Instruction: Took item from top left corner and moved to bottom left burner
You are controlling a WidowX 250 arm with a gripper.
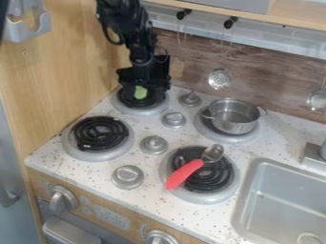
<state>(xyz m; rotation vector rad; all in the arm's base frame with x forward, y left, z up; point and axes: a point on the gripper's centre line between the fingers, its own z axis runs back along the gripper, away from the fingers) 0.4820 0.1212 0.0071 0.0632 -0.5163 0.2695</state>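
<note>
Your gripper (pixel 144 86) is down over the top left burner (pixel 127 109), green item (pixel 140 92) right at its lower end; can't tell if the jaws are apart or clamped on it. Bottom left burner (pixel 80 151), your target, sits nearer the camera. Pot (pixel 233 117) on top right burner (pixel 245 138), red-handled spoon (pixel 185 174) across bottom right.

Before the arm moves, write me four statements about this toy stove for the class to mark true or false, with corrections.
1. The pot sits on the top right burner. True.
2. The red-handled spoon lies in the sink. False: it lies across the bottom right burner.
3. The pincer is at the top left burner. True.
4. The green item is on the bottom left burner. False: it is at the top left burner, by the pincer.
</note>
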